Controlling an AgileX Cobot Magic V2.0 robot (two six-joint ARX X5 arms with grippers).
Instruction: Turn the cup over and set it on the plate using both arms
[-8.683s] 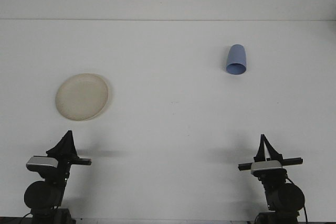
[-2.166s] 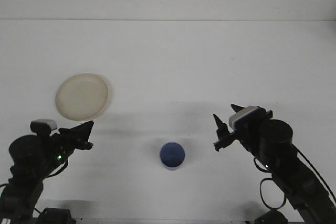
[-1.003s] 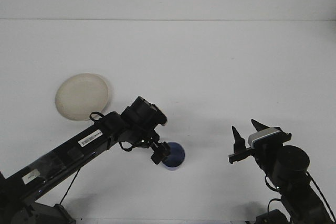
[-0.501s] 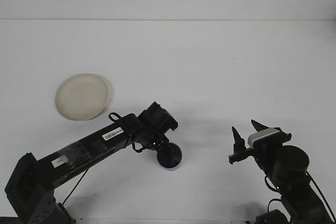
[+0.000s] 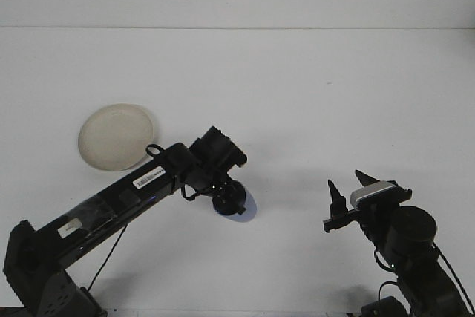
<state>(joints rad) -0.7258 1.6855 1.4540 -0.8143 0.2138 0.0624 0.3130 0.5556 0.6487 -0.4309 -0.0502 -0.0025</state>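
White tabletop: left pincer grips blue cup; right pincer gapes apart.

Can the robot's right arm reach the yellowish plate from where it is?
Probably not easily. The right gripper sits low on the right, the plate is far across on the left, and the left gripper with the blue cup lies between them.

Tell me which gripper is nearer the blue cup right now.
Left. The left gripper sits right on the blue cup, covering most of it; the right gripper stands open, well off to the cup's right.
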